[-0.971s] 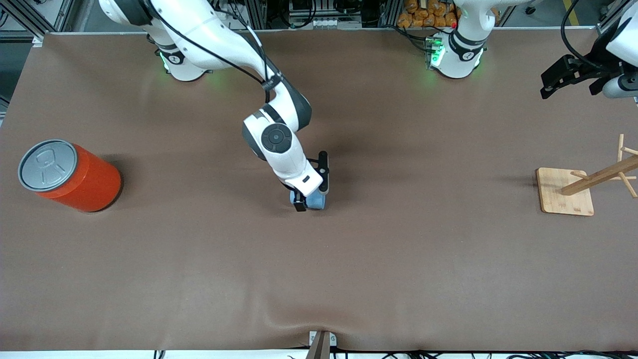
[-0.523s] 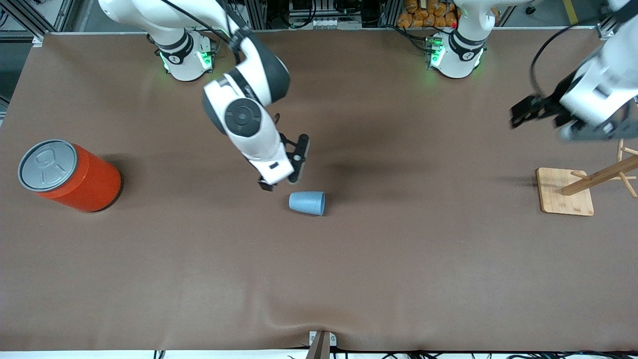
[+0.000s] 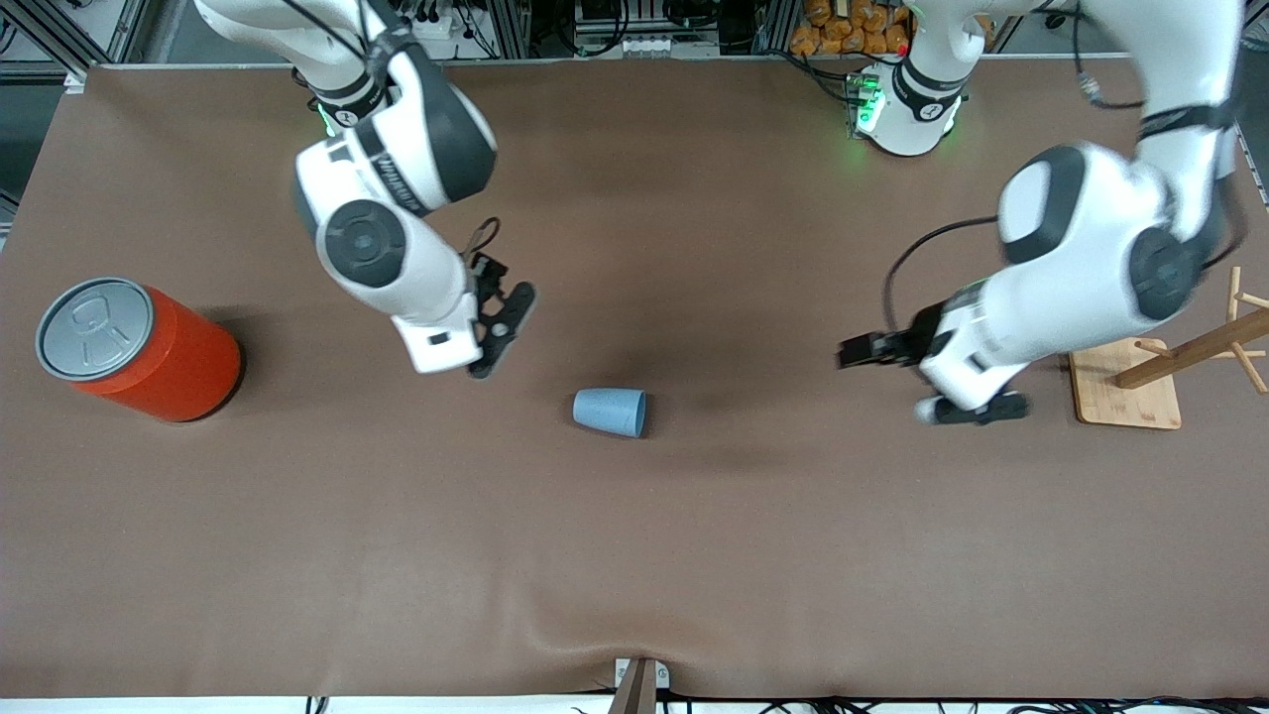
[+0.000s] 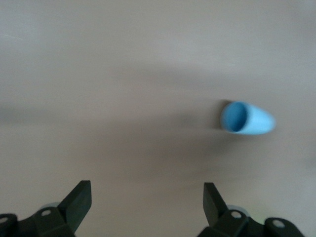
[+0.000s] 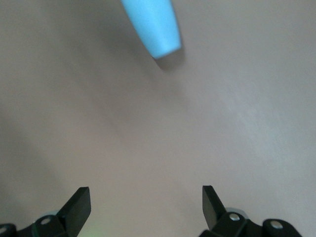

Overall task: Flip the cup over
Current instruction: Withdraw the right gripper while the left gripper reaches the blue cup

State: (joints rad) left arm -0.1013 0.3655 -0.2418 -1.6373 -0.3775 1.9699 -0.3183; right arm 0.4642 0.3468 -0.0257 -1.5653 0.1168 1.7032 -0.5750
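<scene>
Front view: the cup [image 3: 611,412] lay on its side near the middle of the table [image 3: 634,555], wide mouth toward the left arm's end. It looked light, stiff and smooth, so I judged it apt to roll or slip; the best hold seemed across the body near the rim. My right gripper [image 3: 493,332] hung over the table at about 10 o'clock from the cup, apart from it, fingers spread and holding nothing. My left gripper [image 3: 927,382] hung at about 3 o'clock, well apart, empty.

Left wrist view: the cup [image 4: 246,118] showed its darker inside toward my left gripper [image 4: 146,207], jaws wide.

Right wrist view: the cup's [image 5: 152,27] narrow base pointed toward my right gripper [image 5: 146,207], fingers parted and clear of it.
</scene>
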